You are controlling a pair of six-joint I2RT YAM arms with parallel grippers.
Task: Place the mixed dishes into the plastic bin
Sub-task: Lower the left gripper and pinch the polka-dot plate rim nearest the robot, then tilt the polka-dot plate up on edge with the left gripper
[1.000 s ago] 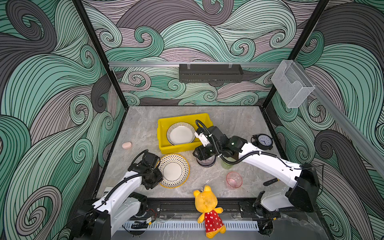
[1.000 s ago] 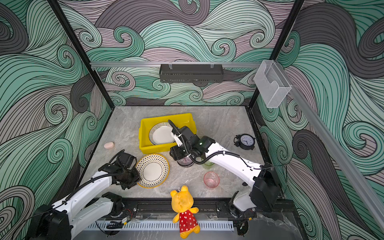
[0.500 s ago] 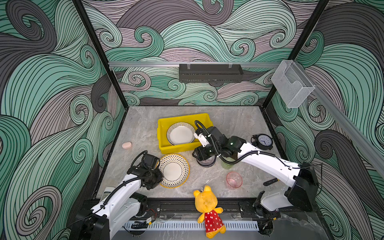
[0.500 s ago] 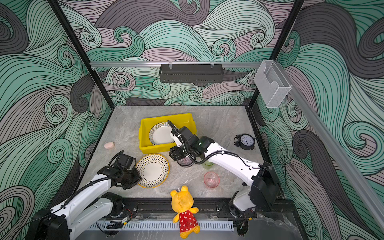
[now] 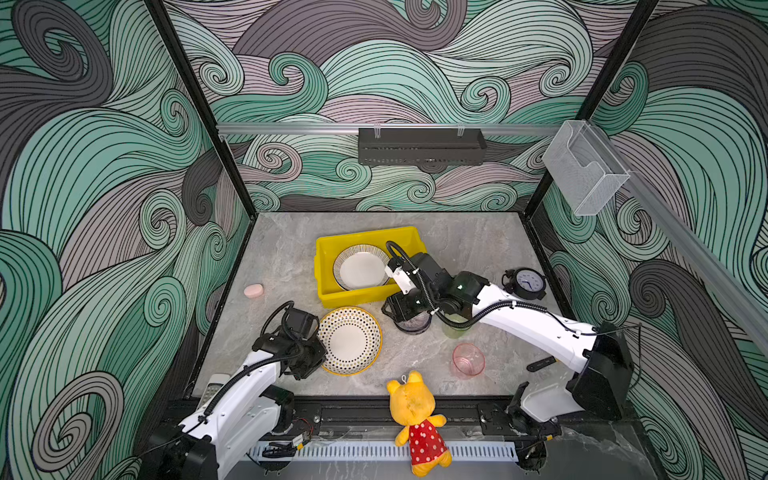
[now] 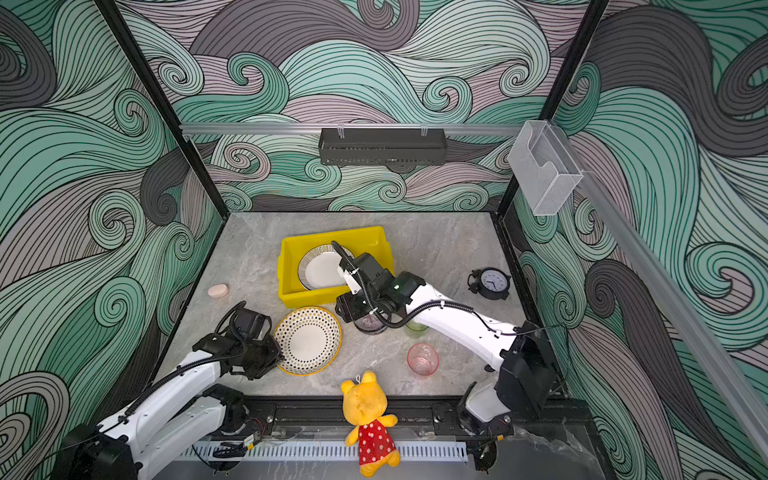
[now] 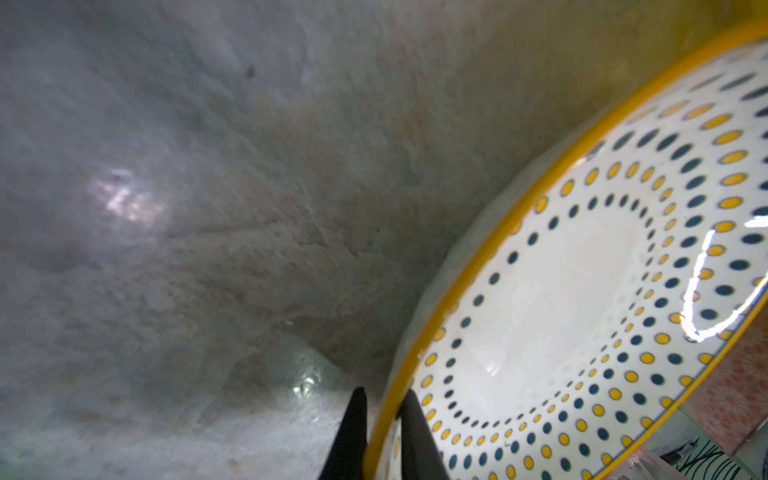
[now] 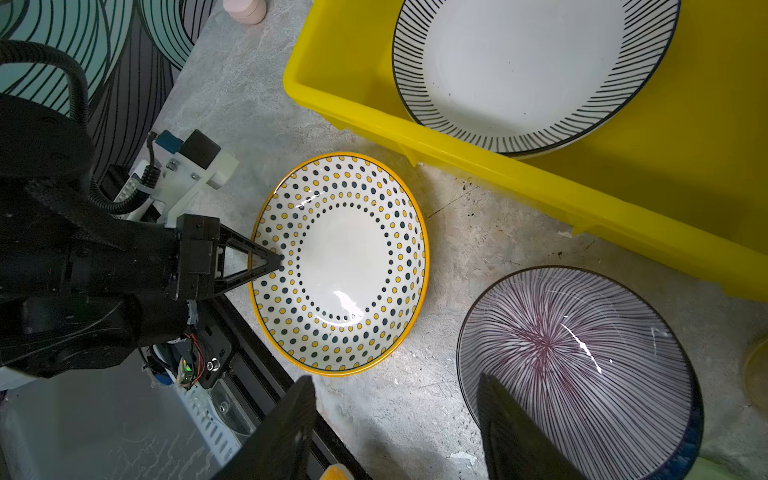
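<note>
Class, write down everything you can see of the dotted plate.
The dotted plate is round, glossy and ceramic-looking: plain white centre, rings of yellow and dark dots, thin yellow edge. It lies right side up on the grey table, just in front of the yellow bin. The jaws of the left gripper pinch its rim.

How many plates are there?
2. The striped-rim plate lies in the yellow bin; the dotted plate sits on the table beside it, its rim pinched by the left gripper. The right arm may hide others.
</note>
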